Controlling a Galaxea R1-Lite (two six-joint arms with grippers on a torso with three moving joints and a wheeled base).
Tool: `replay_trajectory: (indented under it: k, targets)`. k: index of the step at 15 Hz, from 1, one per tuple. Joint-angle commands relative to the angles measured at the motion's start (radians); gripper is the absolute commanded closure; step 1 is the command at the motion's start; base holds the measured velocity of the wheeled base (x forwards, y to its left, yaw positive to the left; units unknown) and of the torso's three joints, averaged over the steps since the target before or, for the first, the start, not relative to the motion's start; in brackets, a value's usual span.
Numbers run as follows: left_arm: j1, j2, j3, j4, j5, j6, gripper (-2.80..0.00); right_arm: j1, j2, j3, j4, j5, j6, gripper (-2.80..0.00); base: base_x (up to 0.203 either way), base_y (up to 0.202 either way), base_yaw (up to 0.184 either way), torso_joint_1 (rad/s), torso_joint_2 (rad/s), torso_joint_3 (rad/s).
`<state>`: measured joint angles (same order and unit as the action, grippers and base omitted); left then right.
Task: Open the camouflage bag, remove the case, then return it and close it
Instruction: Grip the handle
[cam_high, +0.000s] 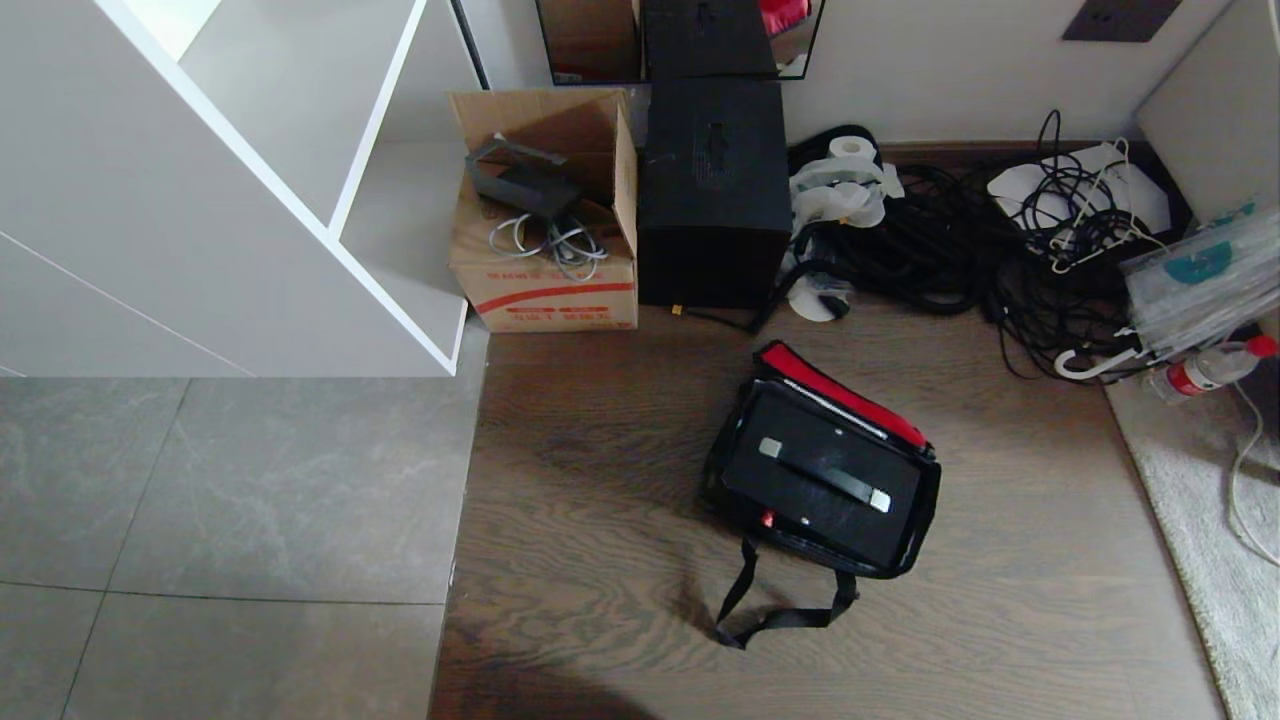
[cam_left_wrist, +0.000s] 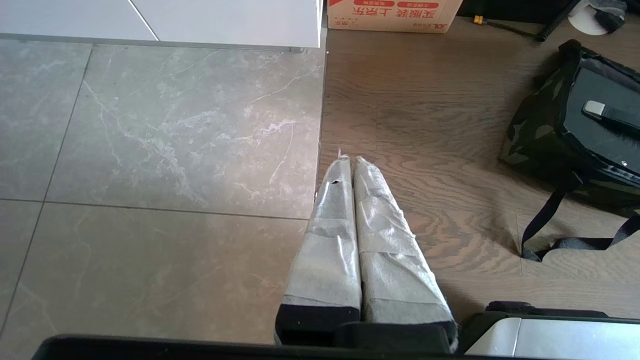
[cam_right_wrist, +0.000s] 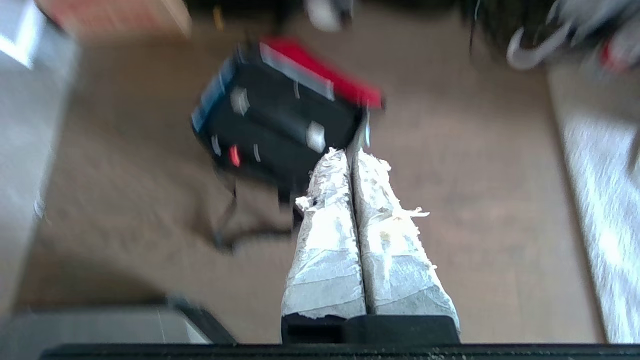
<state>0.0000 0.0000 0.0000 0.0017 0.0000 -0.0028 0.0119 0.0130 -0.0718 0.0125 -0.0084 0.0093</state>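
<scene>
Dark wood-grain floor (cam_high: 620, 520) meets grey marbled tiles (cam_high: 230, 500) on the left. A white shelving unit (cam_high: 250, 180) stands on the tiles, and a pale wall (cam_high: 950, 70) runs along the back, with a grey rug (cam_high: 1220, 540) at the right edge. Soft daylight falls evenly.

Neither arm shows in the head view. The right wrist view is smeared: beyond the right gripper (cam_right_wrist: 351, 152), the camouflage bag (cam_right_wrist: 280, 120) and the case (cam_right_wrist: 280, 125) inside it are soft shapes, and the case's handle ends and red knob are mere blobs. In the left wrist view, well off to the side of the left gripper (cam_left_wrist: 349, 160), the picture's edge cuts off the bag and the cardboard box (cam_left_wrist: 395, 15).
</scene>
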Motion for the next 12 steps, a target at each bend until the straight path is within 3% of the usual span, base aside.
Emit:
replay_trajectory:
  k: [1,4,5,9,12]
  targets:
    - [0.0,0.002,0.0,0.0,0.0,0.0,0.0,0.0,0.002,-0.207,0.145,0.001,0.005,0.0,0.0,0.0,0.0,0.0,0.0,0.0]
    - [0.0,0.002,0.0,0.0,0.0,0.0,0.0,-0.001,0.003,-0.461,0.682,0.006,0.012,0.0,0.0,0.0,0.0,0.0,0.0,0.0]
    - [0.0,0.002,0.0,0.0,0.0,0.0,0.0,-0.001,0.018,-0.506,0.772,0.011,0.024,0.0,0.0,0.0,0.0,0.0,0.0,0.0]
    - [0.0,0.002,0.0,0.0,0.0,0.0,0.0,0.02,0.294,-0.533,0.779,0.036,0.163,0.0,0.0,0.0,0.0,0.0,0.0,0.0]
    - [0.0,0.002,0.0,0.0,0.0,0.0,0.0,0.133,0.595,-0.538,0.652,0.055,0.296,0.0,0.0,0.0,0.0,0.0,0.0,0.0]
